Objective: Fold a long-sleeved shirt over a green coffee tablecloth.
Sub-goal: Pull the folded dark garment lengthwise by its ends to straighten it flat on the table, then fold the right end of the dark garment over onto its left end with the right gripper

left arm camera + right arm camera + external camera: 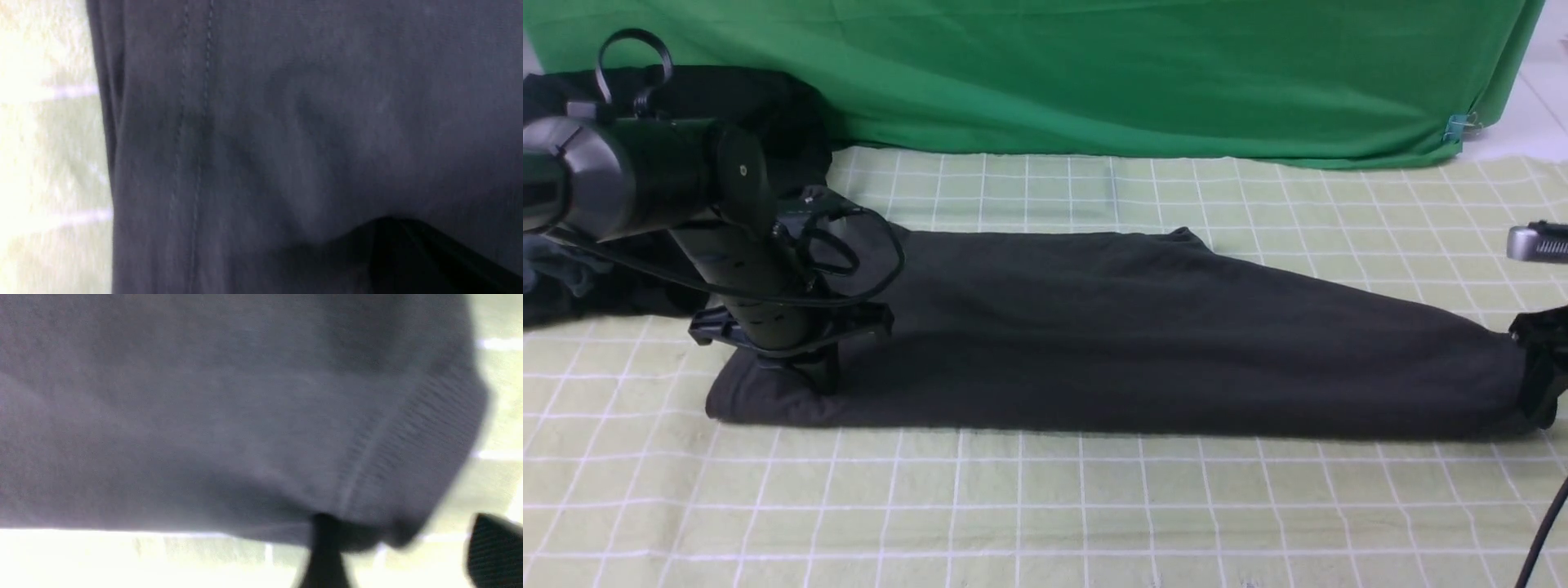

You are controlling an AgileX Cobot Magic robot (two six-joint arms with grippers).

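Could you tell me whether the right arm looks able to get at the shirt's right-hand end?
Probably yes: the right gripper sits right at that end of the long-sleeved shirt, jaws open, nothing between them.

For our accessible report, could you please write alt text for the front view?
A long-sleeved shirt, folded into a band, lies across the gridded green tablecloth. The left claw sits on its left end, the right claw at its right end.

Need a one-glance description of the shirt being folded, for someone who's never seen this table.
On the pale yellow-green gridded tablecloth, look mid-table: the long-sleeved shirt is the long charcoal band folded flat across it. Unlike the black clothing pile at far left, it lies smooth and tapers rightward.
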